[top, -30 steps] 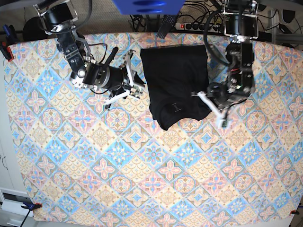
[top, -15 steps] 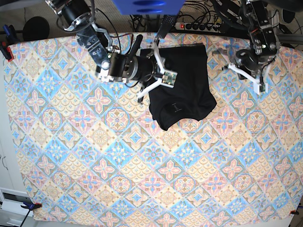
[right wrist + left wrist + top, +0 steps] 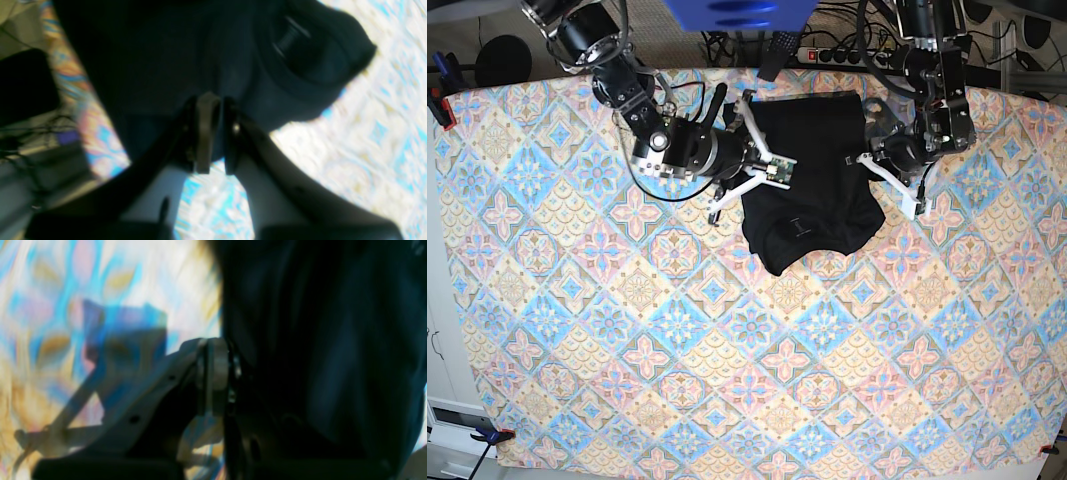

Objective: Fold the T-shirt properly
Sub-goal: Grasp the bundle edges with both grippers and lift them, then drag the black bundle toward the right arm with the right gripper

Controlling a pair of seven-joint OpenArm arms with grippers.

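Shirt (image 3: 812, 185) lies folded into a compact bundle between my grippers, collar end lumpy, so only tidying looks left. Left gripper (image 3: 889, 177) is closed and empty at its edge; right gripper (image 3: 749, 172) nearly closed, no cloth visibly held.

Nearly closed end effector (image 3: 211, 133) over the black T-shirt (image 3: 160, 60).

probably a robotics lab: a tabletop under a colourful patterned tile-print cloth (image 3: 727, 380), a white power strip (image 3: 842, 56) with tangled black cables (image 3: 727, 45) beside its left edge.
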